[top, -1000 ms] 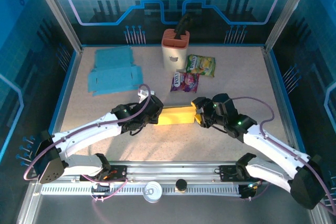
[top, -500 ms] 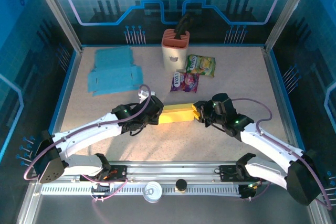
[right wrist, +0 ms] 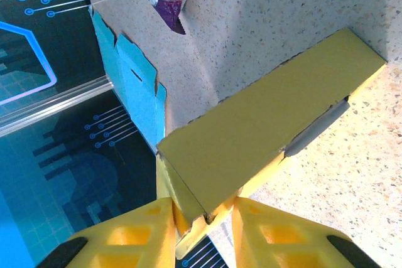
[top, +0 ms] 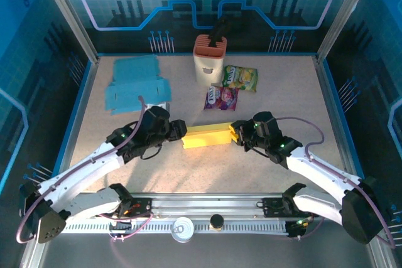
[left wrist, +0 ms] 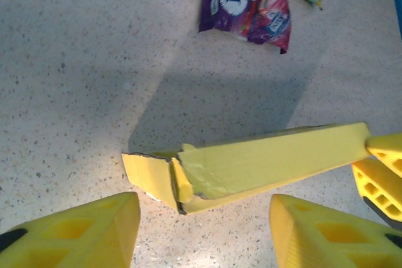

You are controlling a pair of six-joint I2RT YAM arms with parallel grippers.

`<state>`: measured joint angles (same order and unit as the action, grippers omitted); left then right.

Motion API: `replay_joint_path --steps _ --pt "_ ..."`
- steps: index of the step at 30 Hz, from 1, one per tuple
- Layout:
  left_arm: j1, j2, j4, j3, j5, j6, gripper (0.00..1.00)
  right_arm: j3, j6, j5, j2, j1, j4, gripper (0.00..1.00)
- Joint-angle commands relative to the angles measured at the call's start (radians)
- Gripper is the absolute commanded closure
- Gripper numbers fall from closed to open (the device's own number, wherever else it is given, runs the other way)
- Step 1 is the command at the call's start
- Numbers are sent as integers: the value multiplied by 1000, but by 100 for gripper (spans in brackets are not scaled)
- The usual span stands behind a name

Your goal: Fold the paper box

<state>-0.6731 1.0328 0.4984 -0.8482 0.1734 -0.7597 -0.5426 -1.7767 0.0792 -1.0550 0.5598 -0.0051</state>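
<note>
The yellow paper box [top: 206,135] is held up as a long folded tube above the middle of the table. My right gripper [top: 235,134] is shut on its right end; in the right wrist view the fingers [right wrist: 125,236] pinch the box's [right wrist: 270,123] near corner. Just off the left end, my left gripper [top: 178,128] stands open and touches nothing. In the left wrist view the box [left wrist: 270,158] lies beyond my gripper [left wrist: 204,230], and its left end flap [left wrist: 147,177] is bent and only partly closed.
Flat blue box blanks [top: 135,86] lie at the back left. A white and orange holder [top: 209,59] stands at the back centre, with a green snack packet [top: 240,78] and a purple one [top: 221,97] beside it, just behind the box.
My left gripper has let go of the box's left end, opened and drawn back to the left. The right gripper has closed on the right end. The box has stayed about where it was.
</note>
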Motion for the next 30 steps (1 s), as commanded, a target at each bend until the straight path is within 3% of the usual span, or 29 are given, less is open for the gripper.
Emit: replay_joint_path --steps 1,8,30 --pt "45 17 -97 41 -129 -33 49 23 11 -33 -4 -12 -45 73" --pt "78 21 -156 95 -163 -56 63 18 18 -30 -11 -14 -45 74" --pt "111 1 -173 185 -174 -46 72 25 24 -25 -19 -17 -51 76"
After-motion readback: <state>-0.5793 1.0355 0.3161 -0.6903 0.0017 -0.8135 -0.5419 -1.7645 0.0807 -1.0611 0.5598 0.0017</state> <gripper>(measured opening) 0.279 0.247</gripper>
